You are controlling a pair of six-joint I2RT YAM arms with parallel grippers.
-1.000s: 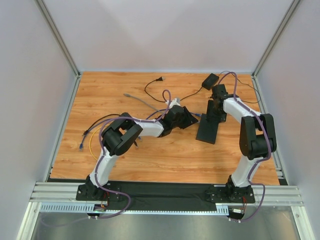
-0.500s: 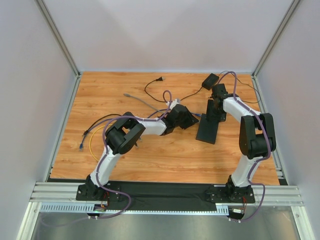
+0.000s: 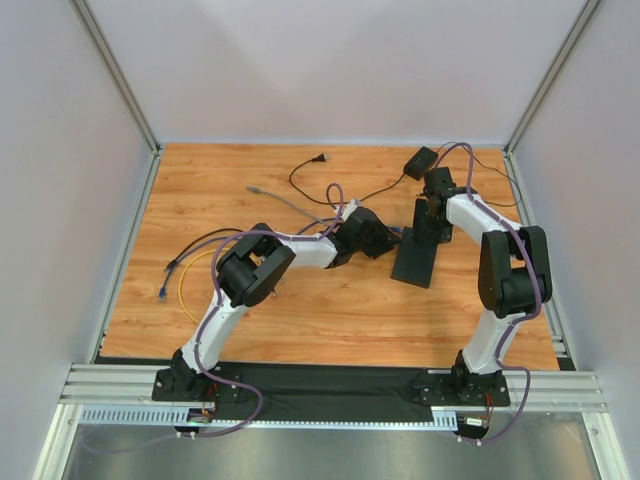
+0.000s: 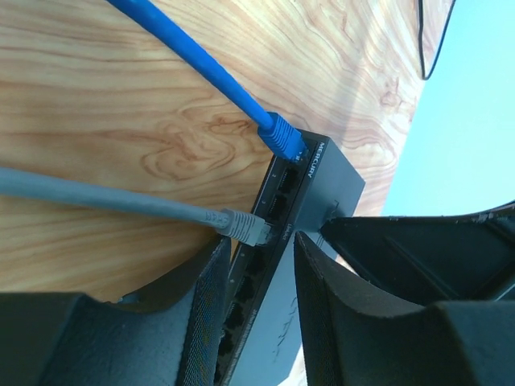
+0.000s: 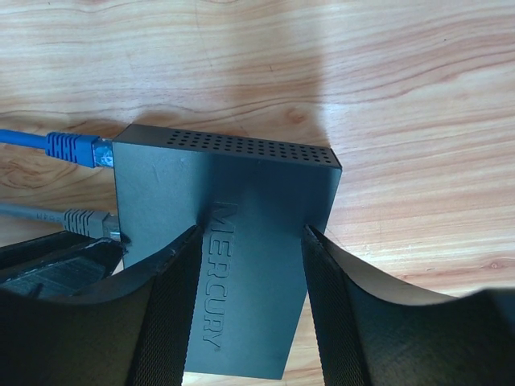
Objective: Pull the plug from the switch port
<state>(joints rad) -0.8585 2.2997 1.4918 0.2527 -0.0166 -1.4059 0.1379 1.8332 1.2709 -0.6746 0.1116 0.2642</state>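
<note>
The black switch [image 3: 417,253] lies right of centre. In the right wrist view its top [image 5: 241,185] reads MERCURY. A blue plug [image 4: 283,138] and a grey plug [image 4: 243,225] sit in ports along its edge [image 4: 269,241]; both also show in the right wrist view, blue [image 5: 72,149] and grey [image 5: 87,220]. My left gripper [image 4: 263,241] is open at the port edge, its left finger [image 4: 205,314] just under the grey plug. My right gripper [image 5: 253,231] is open, its fingertips resting on the switch's top.
A small black power adapter [image 3: 420,160] with a thin black cord [image 3: 305,175] lies at the back. A grey cable [image 3: 280,203] runs back left from the switch. Yellow and dark cables [image 3: 185,275] lie at the left. Walls enclose the table.
My left gripper has moved a little right, closer to the switch's port edge. The right arm and the switch have stayed still.
</note>
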